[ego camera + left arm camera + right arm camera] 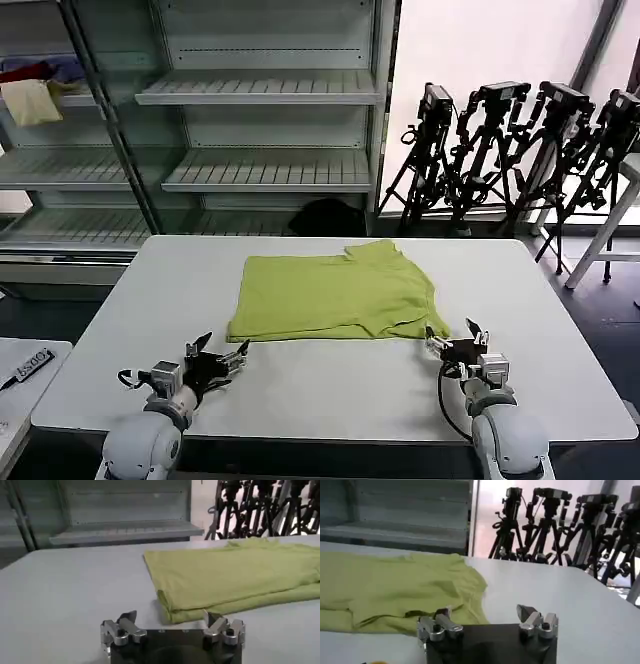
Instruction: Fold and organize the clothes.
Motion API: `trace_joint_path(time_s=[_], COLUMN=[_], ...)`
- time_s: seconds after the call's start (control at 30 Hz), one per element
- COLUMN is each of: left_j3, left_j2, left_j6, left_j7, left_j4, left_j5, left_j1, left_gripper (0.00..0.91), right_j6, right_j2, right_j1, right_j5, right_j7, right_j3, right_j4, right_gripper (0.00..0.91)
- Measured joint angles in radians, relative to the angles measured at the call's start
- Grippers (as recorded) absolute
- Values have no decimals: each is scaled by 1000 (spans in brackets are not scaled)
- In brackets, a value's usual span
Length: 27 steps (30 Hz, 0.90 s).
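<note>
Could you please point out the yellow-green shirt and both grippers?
Lime yellow-green soft fabric shirt [330, 295], head view, middle of its folded body.
Left gripper [222, 362], head view, between its fingertips.
Right gripper [453, 334], head view, between its fingertips.

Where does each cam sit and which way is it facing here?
Head view: on the head, looking forward and down at the white table; both arms show, left gripper and right gripper open near the front edge.
Left wrist view: on the left arm, facing the lime yellow-green soft fabric shirt; its own fingers show.
Right wrist view: on the right arm, facing the shirt's other end; its own fingers show.
Shared: shirt, table, black tripods, grey shelving.
</note>
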Motion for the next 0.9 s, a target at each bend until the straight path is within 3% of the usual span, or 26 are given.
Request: trace_joint_path(time_s=[0.07,0.13,0.43,0.5,0.63,0.73,0.77,0.8,0.9], left_j3=[4,4,4,4,3,3,3,3,4], left_j2=[1,0,-5,-5,-5,-3,-3,-2,-1], left_j6=[-2,-4,-15,-15,-14,-10,-9,-8,-6], left_j7=[0,0,-1,-1,-2,-3,-3,-4,-4], left_j4=[3,7,28,32,43,49,51,54,59], left_j5=[-1,-3,-19,-25,-41,-57,-61,-64,-75], left_j1=[3,5,-6,-10,-18,-25,-28,-30,-35], left_gripper=[907,907,907,867,685,322,322,171,10], right_j6=[4,8,15,16,16,16,16,16,16], right_j2=[2,3,8,9,7,7,7,7,8], right_j1=[-2,-1,6,6,6,6,6,6,7], right_j5=[-1,-3,-16,-19,-25,-29,-30,-32,-37], right_j7=[-2,-1,-3,-4,-5,-6,-6,-6,-6], right_j3=[-4,-6,-16,-16,-16,-16,-16,-16,-17], right_j4=[-7,-14,-36,-38,-38,-38,-38,-38,-38], right_gripper=[645,494,292,242,212,171,161,131,111])
